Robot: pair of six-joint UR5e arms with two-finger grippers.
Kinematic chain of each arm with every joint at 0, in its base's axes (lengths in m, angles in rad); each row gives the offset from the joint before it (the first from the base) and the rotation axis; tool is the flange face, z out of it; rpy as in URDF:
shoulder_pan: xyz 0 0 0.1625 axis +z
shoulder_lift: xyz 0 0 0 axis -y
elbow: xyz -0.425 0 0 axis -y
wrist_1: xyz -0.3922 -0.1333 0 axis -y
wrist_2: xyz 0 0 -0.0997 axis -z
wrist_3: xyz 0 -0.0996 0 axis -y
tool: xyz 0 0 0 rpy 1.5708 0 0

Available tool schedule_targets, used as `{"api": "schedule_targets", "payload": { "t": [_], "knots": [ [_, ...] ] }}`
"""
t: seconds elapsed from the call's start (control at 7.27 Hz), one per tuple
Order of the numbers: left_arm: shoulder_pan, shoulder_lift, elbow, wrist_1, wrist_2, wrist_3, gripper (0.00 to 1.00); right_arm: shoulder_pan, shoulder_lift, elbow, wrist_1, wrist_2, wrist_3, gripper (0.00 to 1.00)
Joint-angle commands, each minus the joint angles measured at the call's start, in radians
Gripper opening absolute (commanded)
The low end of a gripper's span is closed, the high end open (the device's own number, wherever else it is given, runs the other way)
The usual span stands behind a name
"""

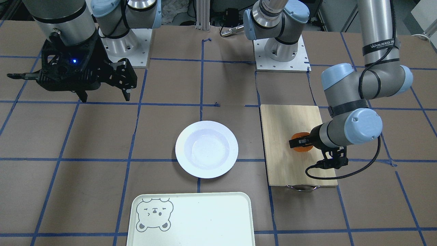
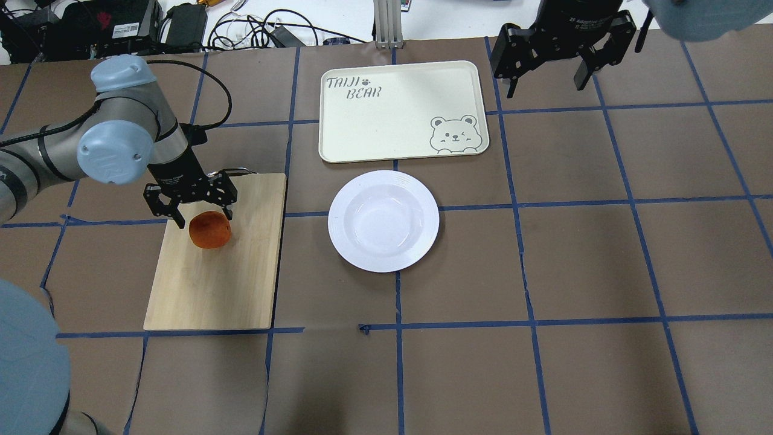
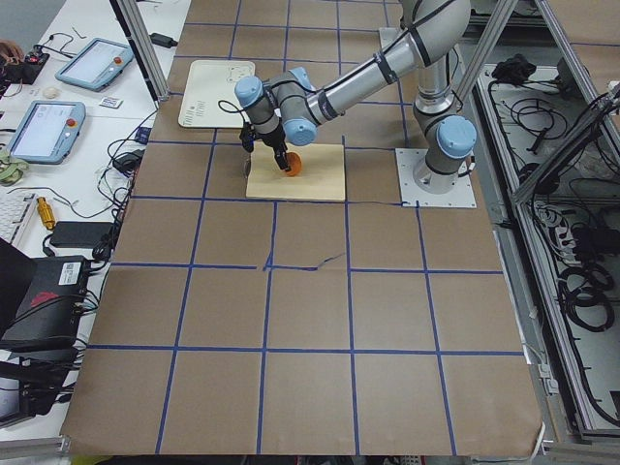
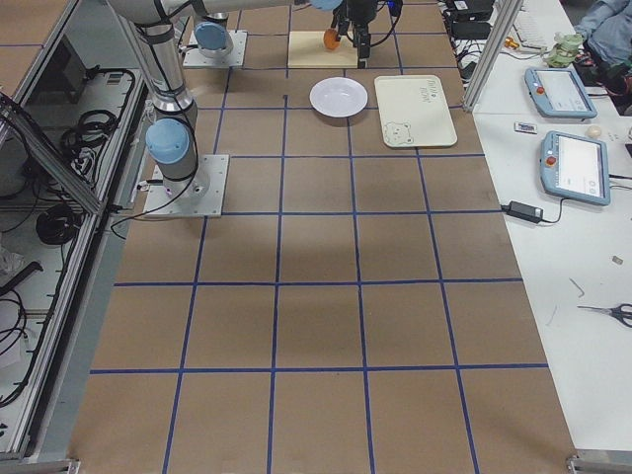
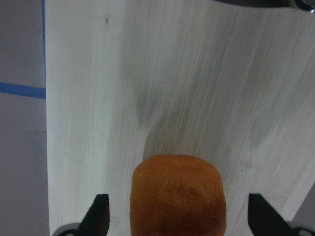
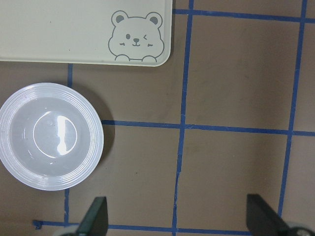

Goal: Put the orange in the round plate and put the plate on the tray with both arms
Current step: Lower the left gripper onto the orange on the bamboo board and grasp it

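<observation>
The orange lies on a bamboo cutting board on my left side. My left gripper is lowered over it, open, one finger on each side of the orange with gaps showing in the left wrist view. The white round plate sits empty at mid-table, apart from both grippers. Just beyond it lies the pale tray with its bear drawing, holding nothing. My right gripper hangs open and empty above the table, right of the tray. The right wrist view shows the plate and a tray corner.
The cutting board has a metal handle on its far end. Blue tape lines grid the brown table cover. Cables and electronics lie beyond the far edge. Both arm bases stand at the robot's side.
</observation>
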Motion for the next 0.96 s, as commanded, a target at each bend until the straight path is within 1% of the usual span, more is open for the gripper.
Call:
{"api": "schedule_targets", "payload": {
  "t": [0.0, 0.14, 0.28, 0.55, 0.69, 0.83],
  "knots": [
    [0.001, -0.014, -0.015, -0.001, -0.002, -0.029, 0.95, 0.001, 0.000, 0.000, 0.000, -0.001, -0.001, 1.00],
    [0.001, -0.021, -0.013, -0.001, -0.004, -0.037, 0.49, -0.001, 0.000, 0.000, 0.000, -0.001, -0.001, 1.00],
    [0.001, -0.020, -0.006, -0.002, -0.002, -0.044, 0.00, -0.001, 0.000, 0.000, 0.000, -0.002, -0.003, 1.00],
    [-0.001, 0.014, 0.014, -0.011, 0.001, -0.077, 0.00, -0.001, 0.000, 0.000, 0.000, -0.001, -0.003, 1.00],
    [-0.013, 0.022, 0.067, -0.051, -0.033, -0.089, 0.00, -0.001, 0.000, 0.000, 0.000, -0.001, -0.003, 1.00],
    [-0.030, 0.005, 0.138, -0.120, -0.107, -0.145, 0.00, -0.001, 0.000, 0.000, 0.000, -0.001, -0.001, 1.00]
  ]
}}
